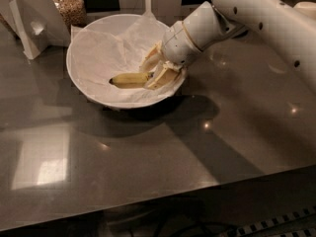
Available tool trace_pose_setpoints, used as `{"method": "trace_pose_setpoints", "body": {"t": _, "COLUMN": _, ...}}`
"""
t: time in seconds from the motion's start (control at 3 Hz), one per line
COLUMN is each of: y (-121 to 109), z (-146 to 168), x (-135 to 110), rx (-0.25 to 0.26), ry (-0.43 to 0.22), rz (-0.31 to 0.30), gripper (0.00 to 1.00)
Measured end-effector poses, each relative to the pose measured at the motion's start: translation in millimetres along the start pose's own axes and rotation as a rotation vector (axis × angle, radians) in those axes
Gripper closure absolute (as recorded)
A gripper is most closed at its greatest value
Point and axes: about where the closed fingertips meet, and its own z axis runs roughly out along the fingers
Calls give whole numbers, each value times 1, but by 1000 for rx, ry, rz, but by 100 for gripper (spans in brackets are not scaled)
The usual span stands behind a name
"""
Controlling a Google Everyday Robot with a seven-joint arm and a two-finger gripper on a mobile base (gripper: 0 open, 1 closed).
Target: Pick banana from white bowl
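The camera view looks down on a dark grey table [148, 162] with bright patches of reflected light. A wide white bowl [74, 78] stands on it at about 11 o'clock from the middle of the picture. The bowl is lined with crinkled white paper [98, 53], and one corner of the paper sticks up past the rim at 12 o'clock.

The banana [127, 79] is inside the bowl, toward the bowl's 6 o'clock side. It lies roughly level, with its free tip pointing to 9 o'clock and its other end pointing to 3 o'clock. Whether it touches the paper or hangs just above it cannot be told.

The white arm [256, 9] reaches in from 2 o'clock, crossing the bowl's rim at its 3 o'clock edge. The gripper [152, 74] is inside the bowl at about 4 o'clock from the bowl's middle. Its two pale fingers [160, 78] are clamped on the banana's 3 o'clock end, one above it and one below.

Beyond the bowl, at 10 o'clock, stands a clear jar [69, 6] of brownish bits. A folded white card [27, 28] stands just beside the jar, on its 9 o'clock side.
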Motion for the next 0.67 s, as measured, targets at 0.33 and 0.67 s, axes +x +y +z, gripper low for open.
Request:
{"method": "trace_pose_setpoints", "body": {"t": 0.33, "y": -8, "z": -25, "x": -20, "rx": 68, "ry": -80, "rz": -5, "gripper": 100}}
{"method": "trace_pose_setpoints", "body": {"t": 0.67, "y": -16, "z": -48, "x": -44, "rx": 124, "ry": -133, "rz": -37, "gripper": 100}}
